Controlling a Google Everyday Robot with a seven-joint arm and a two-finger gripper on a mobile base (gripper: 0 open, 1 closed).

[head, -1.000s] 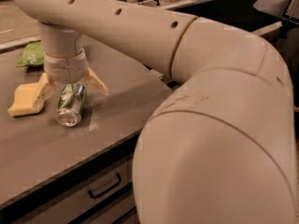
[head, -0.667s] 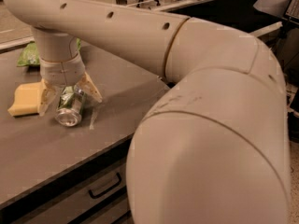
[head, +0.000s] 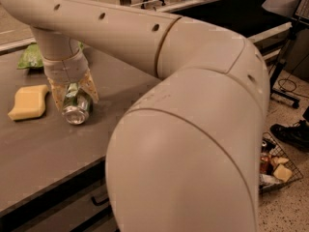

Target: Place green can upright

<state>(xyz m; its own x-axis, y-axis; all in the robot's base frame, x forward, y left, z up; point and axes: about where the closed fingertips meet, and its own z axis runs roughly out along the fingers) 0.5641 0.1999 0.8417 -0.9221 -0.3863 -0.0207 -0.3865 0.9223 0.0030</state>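
Note:
The green can (head: pixel 76 111) lies tilted on the grey table (head: pixel 43 149), its silver end facing the camera. My gripper (head: pixel 73 102) comes down from above, with one tan finger on each side of the can's body. The fingers are closing on the can. The can's far end is hidden behind the wrist.
A yellow sponge (head: pixel 28 102) lies just left of the can. A flat green snack bag (head: pixel 31 56) lies at the table's back left. My arm's bulky white shell (head: pixel 193 129) fills the right half. A wire basket (head: pixel 276 167) with items stands on the floor at right.
The fingers stood wide apart around the can; now they have drawn in toward its sides. The gripper has shifted slightly left over the can.

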